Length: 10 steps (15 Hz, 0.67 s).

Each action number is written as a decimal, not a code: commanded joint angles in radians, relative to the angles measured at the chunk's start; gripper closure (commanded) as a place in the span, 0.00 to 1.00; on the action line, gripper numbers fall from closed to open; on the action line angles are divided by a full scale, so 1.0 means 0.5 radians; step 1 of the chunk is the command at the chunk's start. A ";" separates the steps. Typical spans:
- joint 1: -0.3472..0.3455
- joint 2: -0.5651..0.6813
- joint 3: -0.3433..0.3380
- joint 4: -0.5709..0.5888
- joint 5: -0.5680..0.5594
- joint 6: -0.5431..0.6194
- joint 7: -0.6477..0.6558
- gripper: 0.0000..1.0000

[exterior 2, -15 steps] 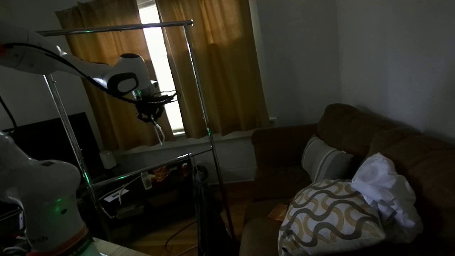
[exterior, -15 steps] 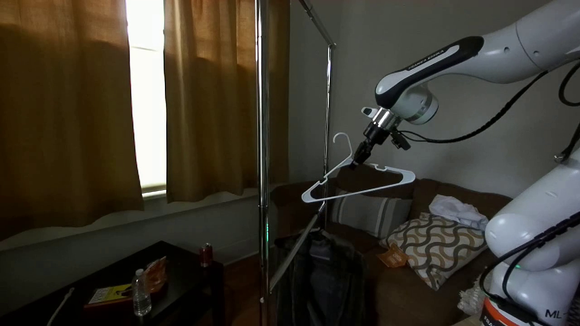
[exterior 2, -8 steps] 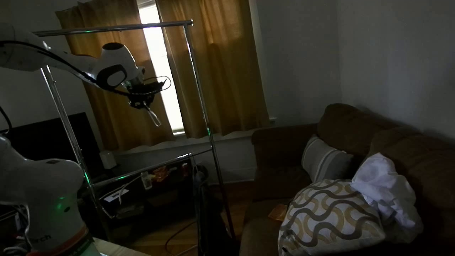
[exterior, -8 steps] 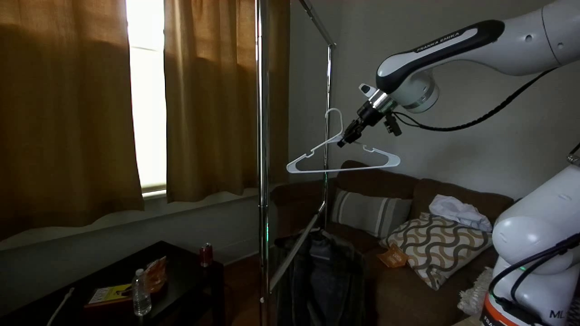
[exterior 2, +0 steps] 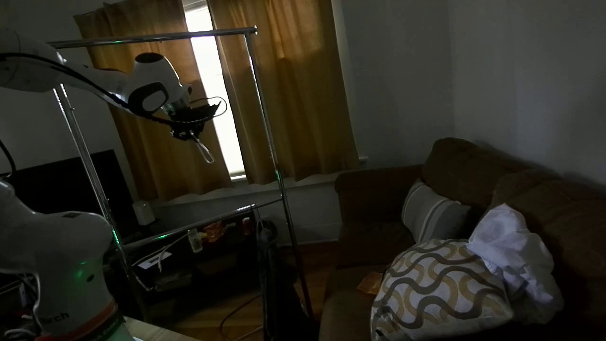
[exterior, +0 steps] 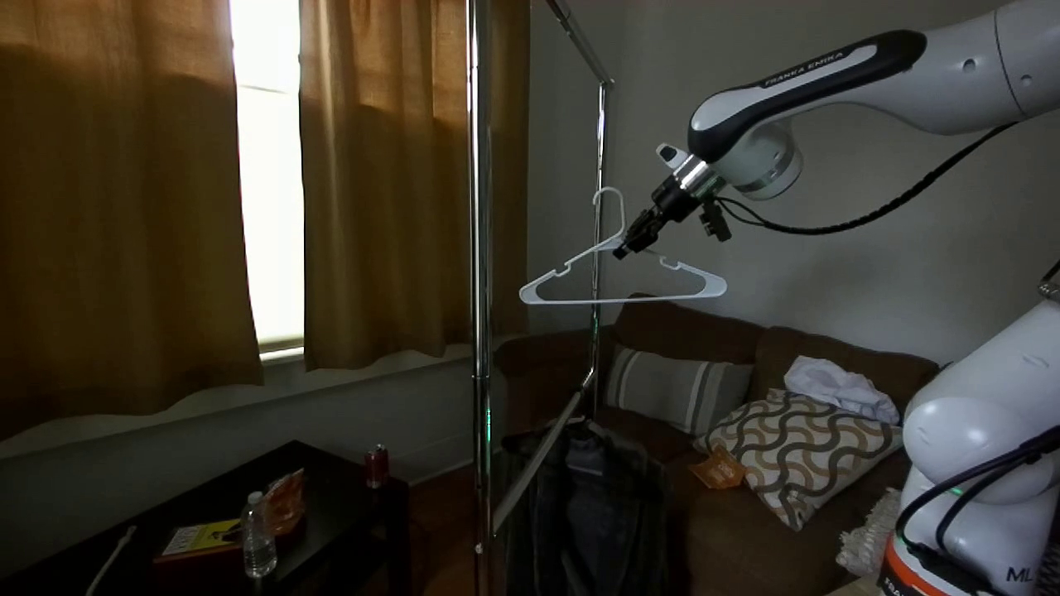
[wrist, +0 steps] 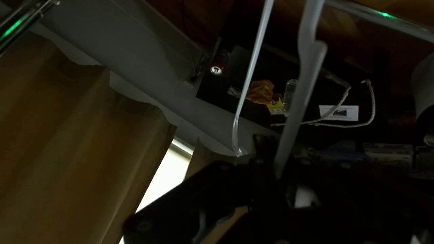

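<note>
A white plastic hanger (exterior: 714, 286) hangs in the air with its hook upward, held just below the hook. My gripper (exterior: 623, 251) is shut on it at the neck, reaching down from the right in that exterior view. Seen nearly edge-on, the hanger (exterior 2: 208, 158) points down from the dark gripper (exterior 2: 191, 134) in an exterior view. In the wrist view the hanger (wrist: 300, 101) runs upward from the gripper (wrist: 266, 149), whose fingers are very dark. A chrome garment rack (exterior: 480, 248) stands beside the hanger; its top rail (exterior 2: 156, 39) is higher than the gripper.
A dark garment (exterior: 584, 513) hangs low at the rack's lower bar (exterior: 538, 463). The black table (exterior: 331, 463) carries a red can (exterior: 377, 466) and a bottle (exterior: 258, 538). A brown sofa (exterior 2: 378, 189) with a patterned pillow (exterior 2: 440, 289) stands by the wall.
The arm has lifted the hanger, which moved up and left in an exterior view and tilted more level. Most of this came in the first half second; the grip stayed shut.
</note>
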 commanded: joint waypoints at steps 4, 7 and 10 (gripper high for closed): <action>0.187 -0.123 -0.157 0.221 0.089 0.059 -0.091 0.99; 0.266 -0.140 -0.211 0.280 0.195 0.125 -0.104 0.99; 0.354 -0.123 -0.236 0.330 0.299 0.203 -0.133 0.99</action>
